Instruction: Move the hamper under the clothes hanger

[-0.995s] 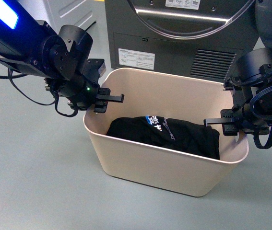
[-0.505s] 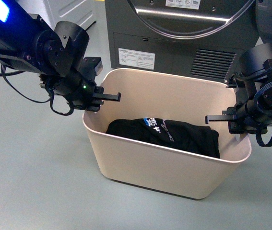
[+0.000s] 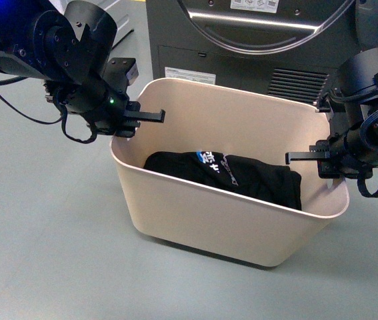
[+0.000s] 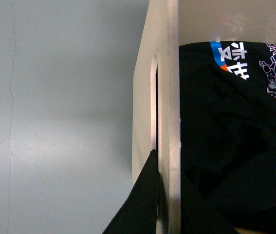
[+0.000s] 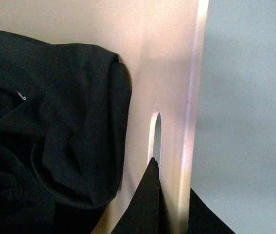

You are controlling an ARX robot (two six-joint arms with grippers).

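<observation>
Finds beige rectangular plastic hamper just before dark grey washing machine, rack unseen. Finds left pincer, right pincer clamped on its end walls. Risks slip or tilt from uneven pull.

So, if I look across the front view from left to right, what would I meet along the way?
Left tool gripping one short end of the hamper → black garment with blue and white print, lying inside it → right tool gripping the opposite short end.
</observation>
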